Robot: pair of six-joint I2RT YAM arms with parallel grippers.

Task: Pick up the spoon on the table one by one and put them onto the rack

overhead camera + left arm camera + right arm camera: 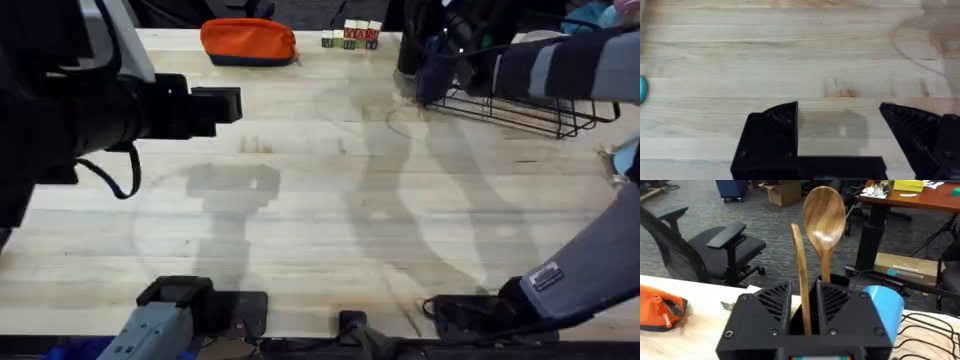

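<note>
Spoon (801,275) stands upright between the partly open fingers of the right tool (804,307), over the holders at the end of the rack (520,110). A second spoon (824,225) stands in the black holder (837,282), beside the blue holder (882,305). Left tool (840,130) hangs wide open above bare table (790,50), gripping nothing.

I see even, bright light from above on the table (330,200), with no hard glare. Soft grey arm shadows spread across its planks, overlapping near the middle. The left arm (90,110), close under the overhead camera, shows dark and blurred. In the right wrist view my spoon (824,220) is sharp, while the room behind it goes slightly soft.
</note>
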